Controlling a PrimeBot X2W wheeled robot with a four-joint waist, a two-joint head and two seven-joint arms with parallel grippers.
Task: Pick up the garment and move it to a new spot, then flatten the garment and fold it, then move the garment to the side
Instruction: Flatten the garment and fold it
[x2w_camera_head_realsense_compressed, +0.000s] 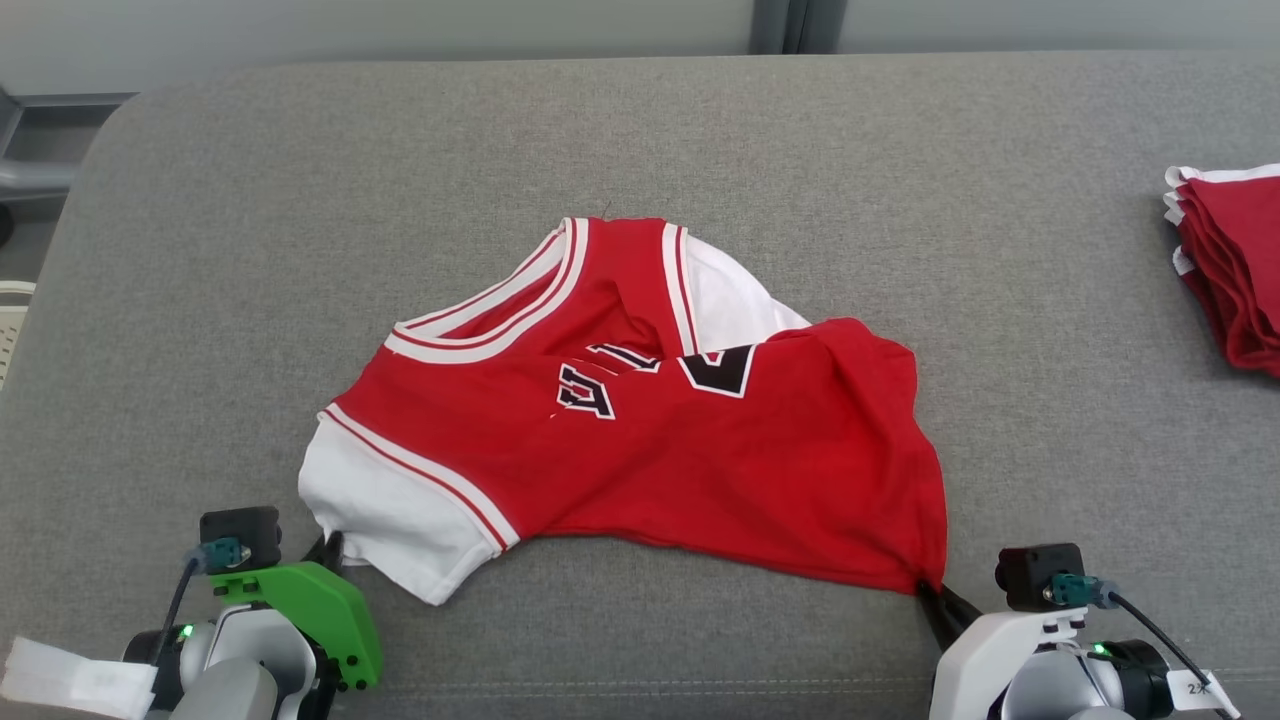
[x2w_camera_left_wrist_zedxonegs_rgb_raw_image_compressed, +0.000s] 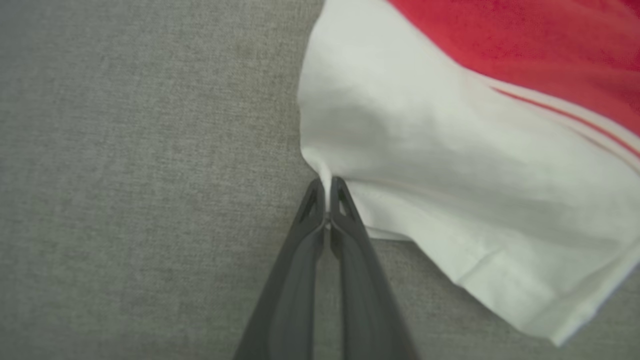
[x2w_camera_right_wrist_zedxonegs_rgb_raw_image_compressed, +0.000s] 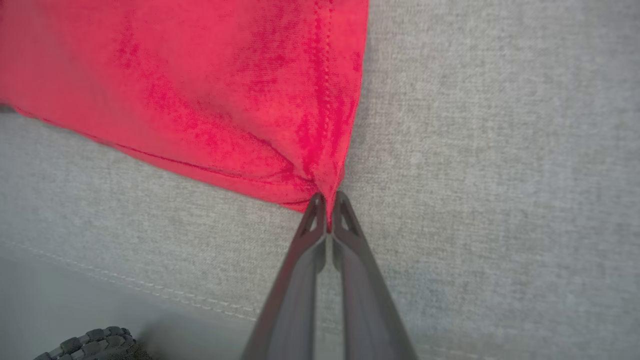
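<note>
Red jersey (x2w_camera_head_realsense_compressed: 700, 450), white sleeves, black lettering; grey cushion (x2w_camera_head_realsense_compressed: 300, 200).

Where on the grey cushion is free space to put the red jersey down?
Free: the wide grey fabric cushion left of and behind the red-and-white jersey, and the strip between it and the stack of folded red garments at the right edge. Crowded: the near edge, where the left end effector and right end effector pinch the jersey.

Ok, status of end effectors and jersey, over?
Left end effector shut on white sleeve of red-and-white fabric jersey; right end effector shut on its hem corner. Jersey rumpled on grey cushion. Folded red stack far right, apart.
</note>
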